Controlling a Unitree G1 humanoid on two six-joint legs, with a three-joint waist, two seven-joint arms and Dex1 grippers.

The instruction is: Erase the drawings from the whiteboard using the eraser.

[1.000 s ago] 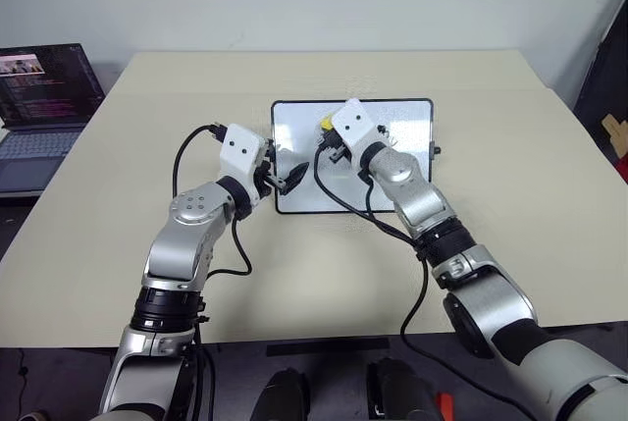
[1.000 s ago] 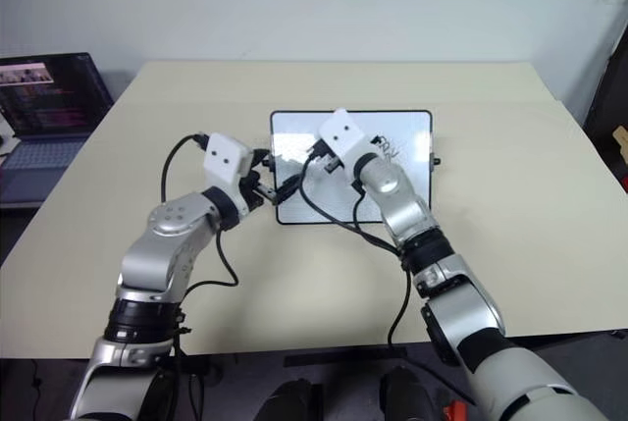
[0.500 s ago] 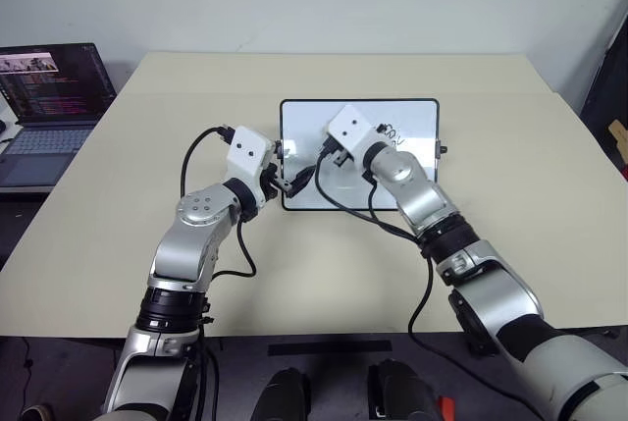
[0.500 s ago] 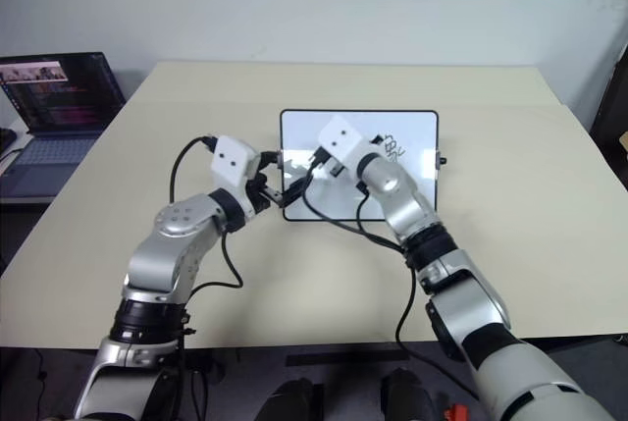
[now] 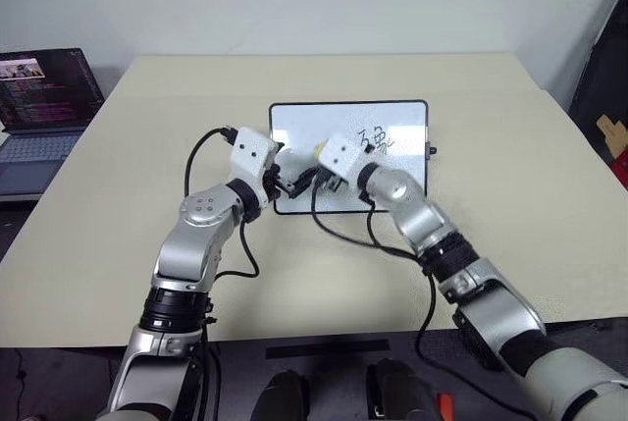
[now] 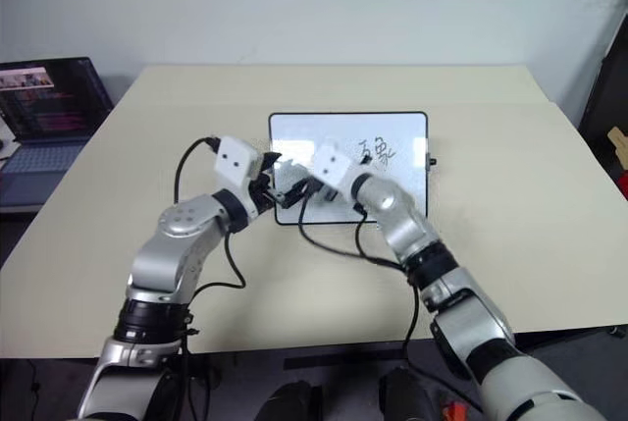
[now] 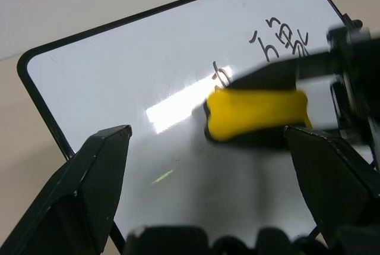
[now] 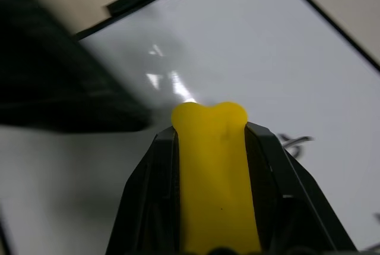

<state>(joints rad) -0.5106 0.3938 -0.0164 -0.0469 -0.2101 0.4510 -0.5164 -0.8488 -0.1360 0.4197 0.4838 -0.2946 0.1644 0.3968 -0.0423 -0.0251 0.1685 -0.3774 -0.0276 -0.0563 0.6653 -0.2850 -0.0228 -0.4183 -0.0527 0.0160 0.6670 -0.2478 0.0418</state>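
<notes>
The eraser (image 7: 256, 112) looks light and slightly soft, best pinched along its long sides, as the right gripper (image 8: 212, 166) pinches it now. It is a small yellow block, held at the board (image 5: 294, 127) near its left edge. Drawings (image 5: 374, 138) remain toward the right edge. The left gripper (image 7: 205, 166) stands spread at the board's left edge.

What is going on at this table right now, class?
A robot is wiping a whiteboard on a table. Its right gripper is shut on a yellow eraser, holding it over the board's middle. The drawings are not yet erased: marks sit just beside the eraser. The left gripper is open at the board's near left edge. A laptop sits off to the left.
</notes>
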